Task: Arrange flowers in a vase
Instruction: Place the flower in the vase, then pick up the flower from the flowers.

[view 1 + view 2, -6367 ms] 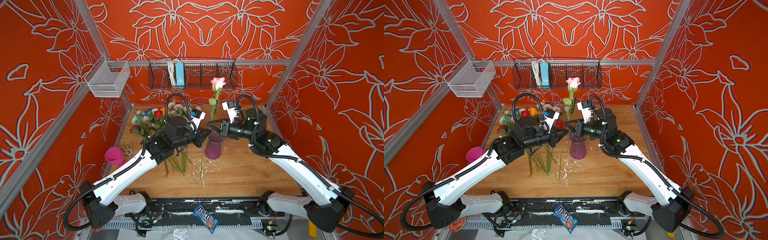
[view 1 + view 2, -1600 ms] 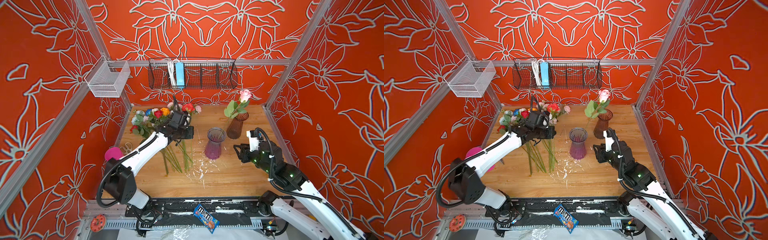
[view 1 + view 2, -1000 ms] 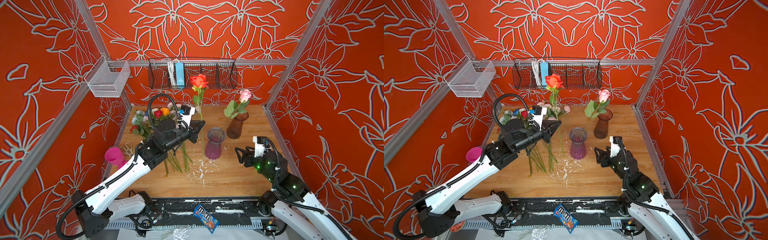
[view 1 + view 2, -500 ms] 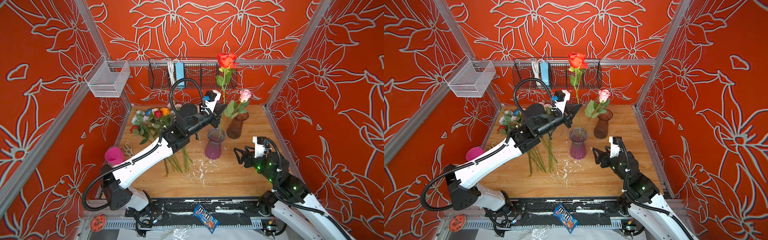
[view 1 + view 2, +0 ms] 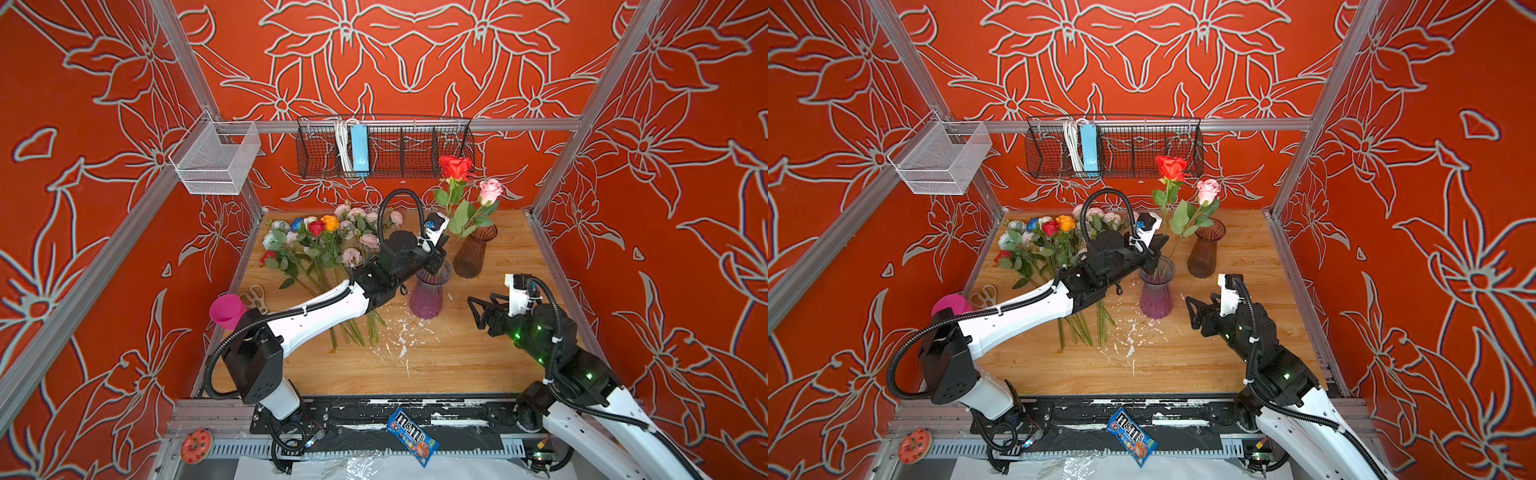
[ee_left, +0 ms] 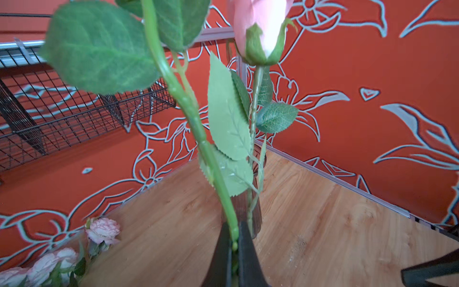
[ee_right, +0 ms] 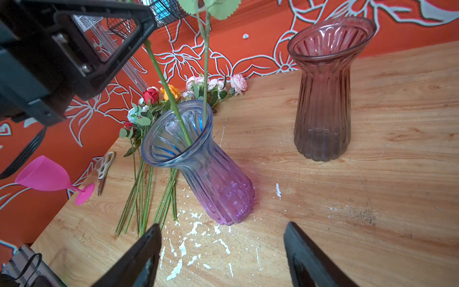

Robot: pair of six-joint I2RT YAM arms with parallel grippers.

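Nearest us, on the right, the right gripper (image 5: 473, 312) hovers low over the table (image 5: 457, 365), fingers spread wide and empty, aimed at the purple vase (image 5: 426, 296), ready to steady it, we judge. Over that vase's mouth the left gripper (image 6: 234, 248) pinches the red rose (image 5: 456, 166) by its stem, upright so the end drops inside beside the pink rose (image 5: 490, 192), which leans towards the empty brown vase (image 5: 473, 257). The other flowers (image 5: 316, 245) lie heaped far left, within the left arm's reach.
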